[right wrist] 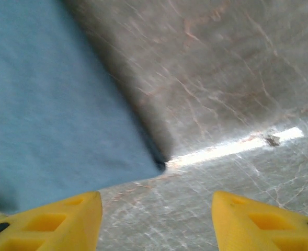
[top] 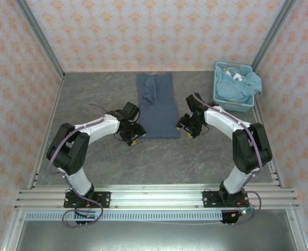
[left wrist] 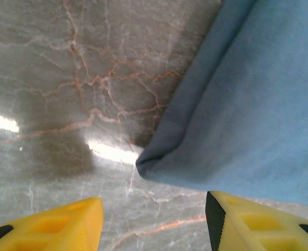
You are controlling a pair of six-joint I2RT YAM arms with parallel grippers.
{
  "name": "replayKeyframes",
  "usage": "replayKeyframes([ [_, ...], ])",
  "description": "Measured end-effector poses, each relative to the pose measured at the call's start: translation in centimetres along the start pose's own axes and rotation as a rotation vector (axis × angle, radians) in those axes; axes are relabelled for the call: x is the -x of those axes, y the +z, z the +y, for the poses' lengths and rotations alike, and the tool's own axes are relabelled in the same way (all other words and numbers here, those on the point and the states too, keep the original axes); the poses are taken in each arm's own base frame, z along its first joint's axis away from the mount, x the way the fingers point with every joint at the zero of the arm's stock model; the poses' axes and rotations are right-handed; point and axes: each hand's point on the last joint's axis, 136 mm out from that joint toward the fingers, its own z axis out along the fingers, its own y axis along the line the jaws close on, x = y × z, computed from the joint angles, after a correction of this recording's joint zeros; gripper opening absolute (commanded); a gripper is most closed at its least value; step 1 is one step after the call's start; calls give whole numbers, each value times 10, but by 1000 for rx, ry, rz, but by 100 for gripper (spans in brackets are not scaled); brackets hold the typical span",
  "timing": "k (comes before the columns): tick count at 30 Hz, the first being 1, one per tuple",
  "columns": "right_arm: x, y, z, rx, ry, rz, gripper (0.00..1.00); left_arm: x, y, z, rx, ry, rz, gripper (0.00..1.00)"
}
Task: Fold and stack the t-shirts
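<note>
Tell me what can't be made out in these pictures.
Top view: how many lighter blue-teal cloth shirts fill the light blue plastic basket; bunched, too small.
Top view: sleeves of the dark slate-blue cloth t-shirt; lost in its folds.
Wrist views: that shirt beyond one corner, cut by frame edges.

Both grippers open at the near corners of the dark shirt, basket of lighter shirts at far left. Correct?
No: the basket of lighter shirts is at the far right, per the top external view. Rest holds: left gripper and right gripper open at the dark shirt's near corners.
</note>
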Motion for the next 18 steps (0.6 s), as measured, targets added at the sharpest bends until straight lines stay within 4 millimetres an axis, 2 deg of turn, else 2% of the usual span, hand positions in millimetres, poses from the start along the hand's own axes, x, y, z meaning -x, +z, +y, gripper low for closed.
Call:
replayKeyframes([
  [4,-5,8,-2,19,20,21,58,3,16,5,28,-9,10,49],
  [9,0,19,9,61,28,23,57,7,18,6,37,-21,0,32],
  [12,0,30,9,63,46,44,56,8,19,10,49,-43,-6,17],
  [14,-1,36,9,60,56,57,56,8,19,11,34,-64,-14,2],
  [18,-7,39,18,80,58,69,56,15,23,-6,-63,-56,-54,0],
])
